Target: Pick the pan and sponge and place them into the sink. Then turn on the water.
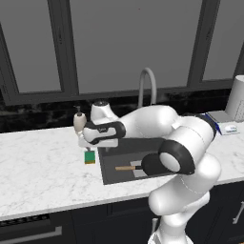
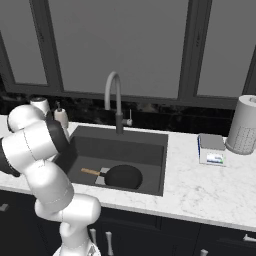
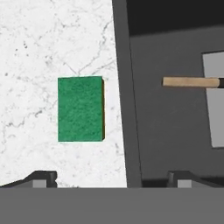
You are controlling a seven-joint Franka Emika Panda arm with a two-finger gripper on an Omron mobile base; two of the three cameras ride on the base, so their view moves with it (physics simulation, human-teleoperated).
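Pan (image 2: 122,176) already lying in sink (image 2: 150,145); sponge (image 3: 81,108) on surface now targeted, pincer (image 3: 111,177) spread apart above, descent needed.

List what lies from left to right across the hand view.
White marble counter → green sponge → sink rim → pan handle over the pale patch in the basin.

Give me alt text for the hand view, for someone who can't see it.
A green sponge lies flat on the white marble counter, just beside the dark sink rim. Inside the basin, the pan's wooden handle points toward the sponge, above a pale patch. The open tool has its fingertips at the bottom edge, holding nothing.
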